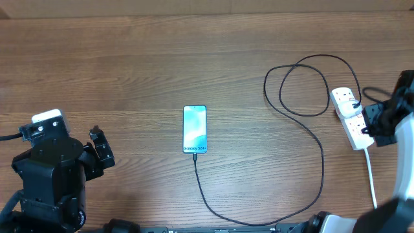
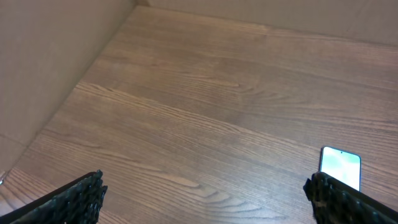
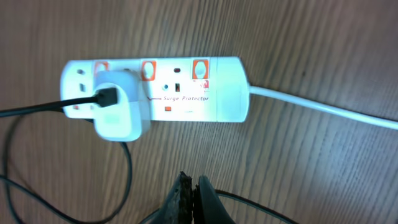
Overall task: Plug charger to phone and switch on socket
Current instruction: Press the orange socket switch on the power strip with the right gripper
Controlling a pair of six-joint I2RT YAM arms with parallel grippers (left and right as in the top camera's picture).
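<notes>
Overhead, the phone (image 1: 195, 129) lies at the centre of the wooden table (image 1: 129, 65), the black charger cable (image 1: 322, 155) meeting its near edge and looping to the white power strip (image 1: 349, 116) at the right. The right wrist view shows the strip's red switches (image 3: 148, 70) and white adapter (image 3: 118, 106), with the right gripper (image 3: 191, 186) pinched shut on nothing close by. The left wrist view shows the left gripper (image 2: 205, 193) spread wide, holding nothing.

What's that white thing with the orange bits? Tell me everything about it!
It is the socket, a long white plastic-looking power strip lying flat on the wooden table. It has several outlets, orange-red switches along one edge and the words "Surge Protector". A white adapter sits in the middle outlet, with the black charger cable plugged into it. A thick white cord leaves one end. The shut right tool hovers nearby, not touching it.
</notes>
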